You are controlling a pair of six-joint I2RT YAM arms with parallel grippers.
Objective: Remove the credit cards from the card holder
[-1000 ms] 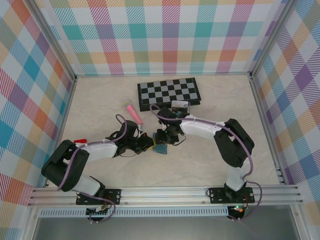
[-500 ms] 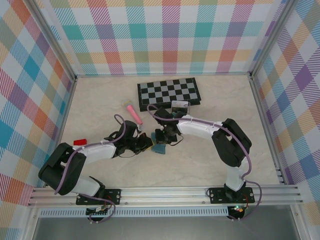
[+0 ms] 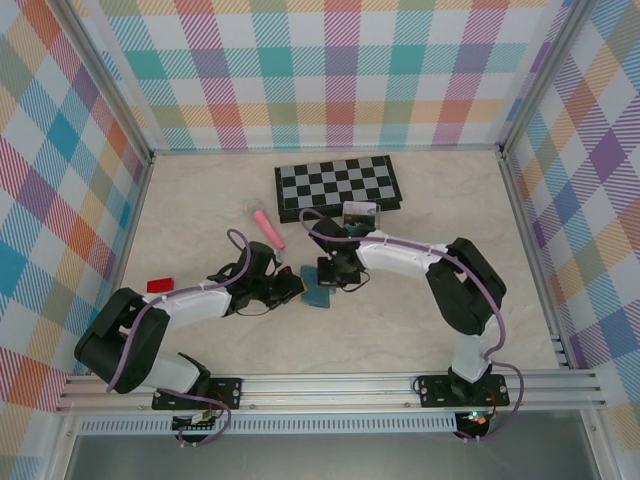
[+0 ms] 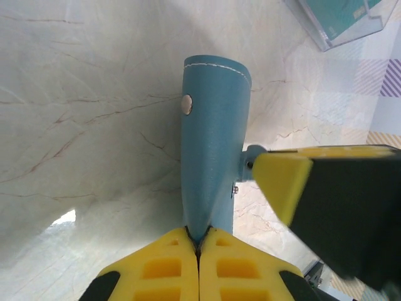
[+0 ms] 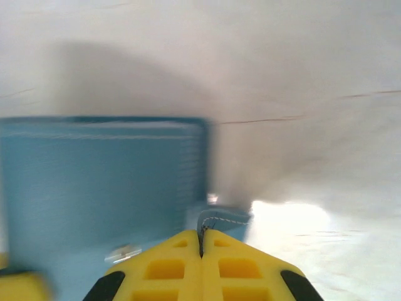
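With the left gripper pinched shut on one edge of the card holder on the table and the right gripper clamped on its snap tab, pulling gently apart should open it without slipping

The left gripper has its jaws pinched tight on the holder's edge above the bench. The right gripper's finger touches the holder's side.
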